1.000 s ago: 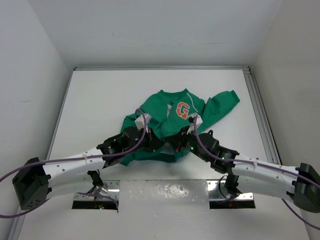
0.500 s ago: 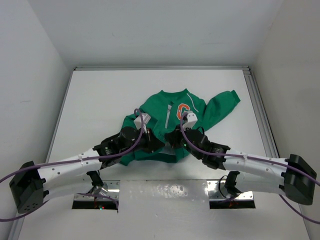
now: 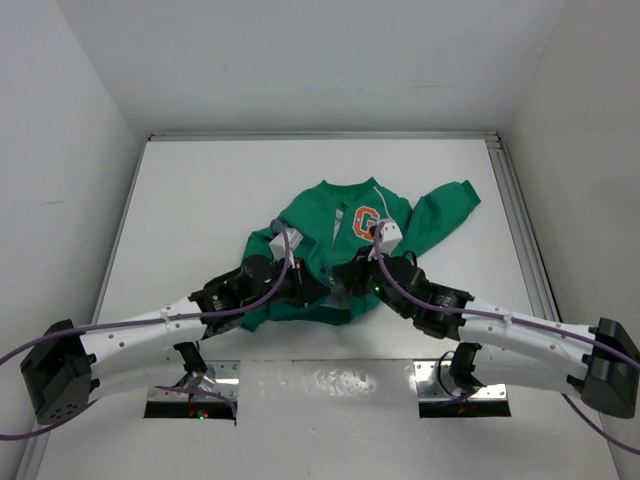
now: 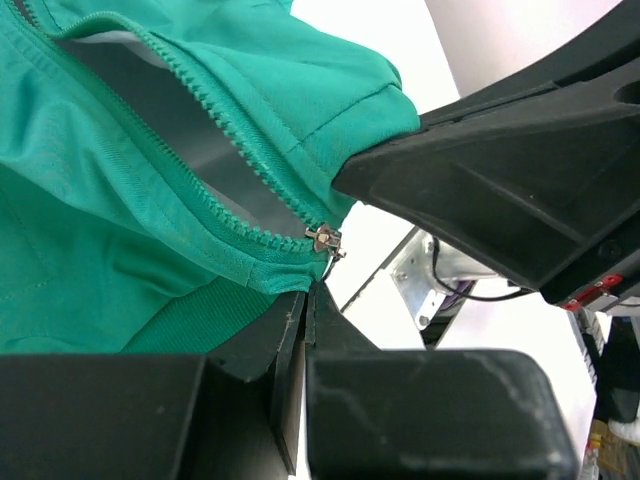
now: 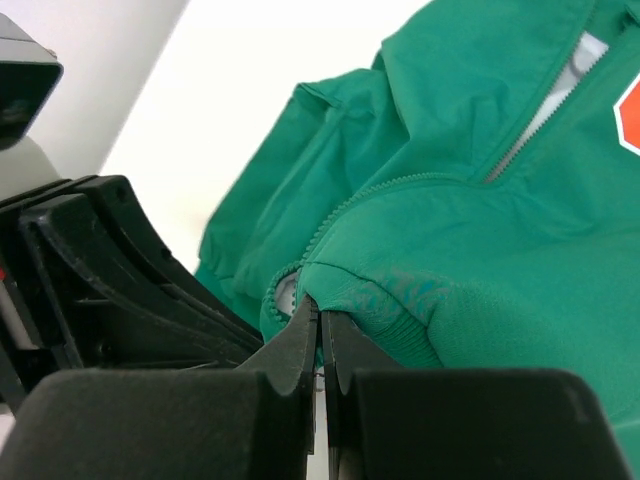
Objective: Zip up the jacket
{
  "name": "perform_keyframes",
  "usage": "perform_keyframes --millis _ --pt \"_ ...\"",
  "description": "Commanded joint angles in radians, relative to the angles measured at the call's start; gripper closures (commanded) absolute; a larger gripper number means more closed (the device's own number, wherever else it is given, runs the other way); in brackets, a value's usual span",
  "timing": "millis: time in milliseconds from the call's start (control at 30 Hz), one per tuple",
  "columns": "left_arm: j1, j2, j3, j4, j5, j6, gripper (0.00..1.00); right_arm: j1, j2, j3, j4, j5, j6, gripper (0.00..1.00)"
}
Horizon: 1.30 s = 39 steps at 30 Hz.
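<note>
The green jacket (image 3: 325,215) lies mid-table with its orange "G" (image 3: 366,220) facing up. Both grippers meet at its bottom hem. In the left wrist view the zipper slider (image 4: 321,237) sits at the bottom of the jacket (image 4: 100,250). The two rows of teeth spread apart above it over grey lining. My left gripper (image 4: 310,292) is shut on the hem just below the slider; it also shows in the top view (image 3: 318,288). My right gripper (image 5: 321,312) is shut on the ribbed hem of the jacket (image 5: 480,200) beside the zipper; it also shows in the top view (image 3: 345,283).
The white table (image 3: 200,190) is walled at the left, back and right, with a metal rail (image 3: 520,220) along its right edge. A metal mounting plate (image 3: 330,385) lies at the near edge between the arm bases. The right gripper's black body (image 4: 500,190) crowds the left wrist view.
The right arm swung left and farther over the jacket, then drew back to the right; its wrist is again near the "G". The left arm and the hem have hardly moved.
</note>
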Motion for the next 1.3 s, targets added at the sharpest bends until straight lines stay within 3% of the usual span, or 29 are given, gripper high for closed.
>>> perform_keyframes --millis 0,167,600,900,1000,1033,1100,1133,1267 --pt "-0.014 0.025 0.003 0.014 0.053 0.027 1.00 -0.005 0.058 0.108 -0.018 0.031 0.012 1.00" --pt "-0.020 0.021 0.006 0.005 0.076 0.039 1.00 -0.016 0.123 0.147 -0.038 0.023 0.020 1.00" --pt "-0.022 0.001 -0.031 0.043 0.125 0.068 1.00 -0.016 -0.050 0.035 -0.098 0.026 0.101 1.00" --pt "-0.026 0.064 -0.034 0.093 0.195 0.088 1.00 -0.016 -0.012 0.069 -0.133 -0.020 0.114 1.00" --pt "-0.026 0.068 -0.034 0.098 0.194 0.087 1.00 -0.016 -0.015 0.069 -0.167 -0.003 0.124 0.85" --pt "-0.026 0.067 -0.031 0.093 0.200 0.094 1.00 -0.018 -0.029 0.062 -0.171 -0.005 0.121 0.69" --pt "-0.026 0.065 -0.037 0.093 0.200 0.093 1.00 -0.016 -0.047 0.058 -0.202 0.001 0.123 0.57" --pt "-0.026 0.065 -0.040 0.099 0.208 0.084 1.00 -0.018 -0.075 0.052 -0.217 -0.002 0.124 0.47" --pt "-0.026 0.064 -0.049 0.110 0.220 0.076 1.00 -0.016 -0.164 0.020 -0.291 -0.052 0.146 0.28"
